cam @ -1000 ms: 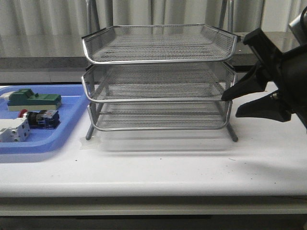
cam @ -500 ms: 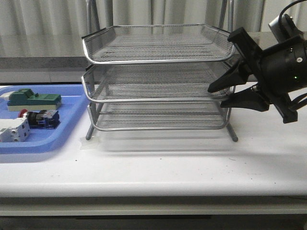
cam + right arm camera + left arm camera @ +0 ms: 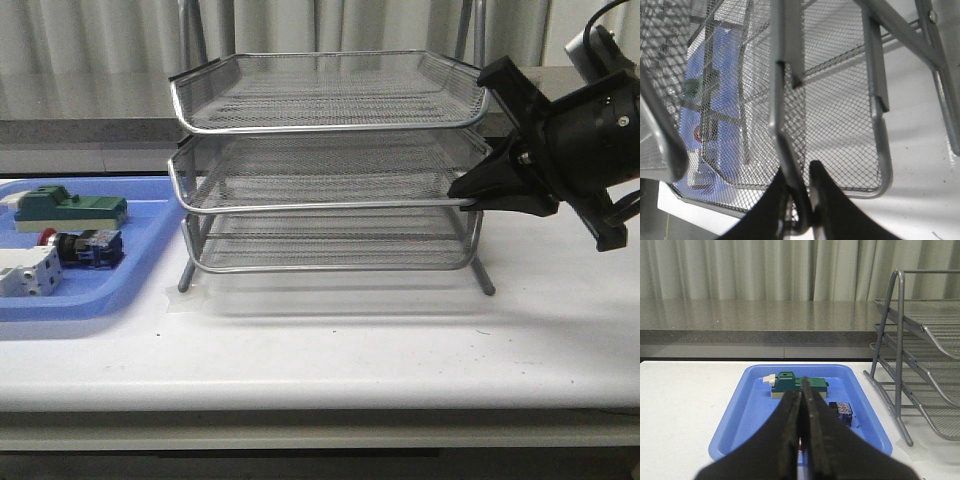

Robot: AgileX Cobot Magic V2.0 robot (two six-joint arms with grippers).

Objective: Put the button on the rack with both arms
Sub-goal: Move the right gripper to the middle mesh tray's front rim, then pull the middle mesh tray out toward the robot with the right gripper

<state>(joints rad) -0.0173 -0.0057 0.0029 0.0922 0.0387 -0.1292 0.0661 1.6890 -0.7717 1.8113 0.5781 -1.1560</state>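
A: Front view? 
B: Right claw (image 3: 470, 197) pinching rack (image 3: 330, 165) at middle tier's right front corner. Button (image 3: 85, 248) in blue tray (image 3: 120, 290) on surface (image 3: 350, 340).

A: Left wrist? 
B: Left claw (image 3: 801, 405) pressed together, above tray.

A: Right wrist? 
B: Clamped on rim wire.

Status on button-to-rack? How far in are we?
Early. In hand: the right gripper is shut on the front rim of the middle tier of the rack, at its right corner. Not started: the button lies in the blue tray beside the green block and white switch; the left gripper is shut and empty above the tray. Left: pick the button and place it on the rack.
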